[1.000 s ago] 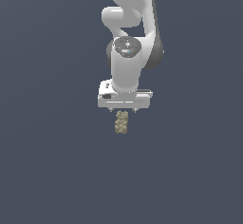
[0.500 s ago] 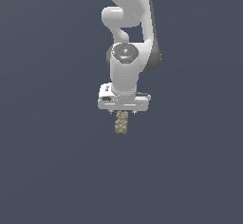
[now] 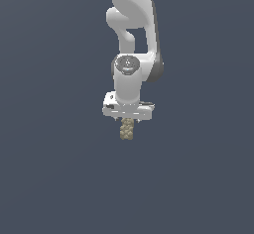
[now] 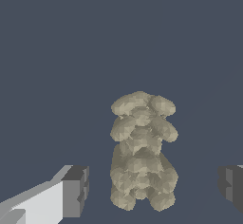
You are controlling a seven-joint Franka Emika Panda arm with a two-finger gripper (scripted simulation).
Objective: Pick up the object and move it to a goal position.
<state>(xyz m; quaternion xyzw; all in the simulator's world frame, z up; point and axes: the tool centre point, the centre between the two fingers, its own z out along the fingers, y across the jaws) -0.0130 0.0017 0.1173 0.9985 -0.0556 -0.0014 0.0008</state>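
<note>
Arm [image 3: 130,10] cut off above, object's [image 3: 127,128] top hidden behind hand

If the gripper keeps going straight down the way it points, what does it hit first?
Most likely the tan knobbly object, which sits between the two open fingers directly below the gripper. Depth is unclear, so whether the fingertips pass either side of it or reach the surface first can't be settled.

A flat, dark slate-blue surface [image 3: 54,168] fills the exterior view from edge to edge, evenly lit and unmarked, with no seam, border or horizon showing in any corner. The same plain surface [image 4: 57,52] fills the whole background of the wrist view, uniform in colour across the upper half and down both sides of the frame.
</note>
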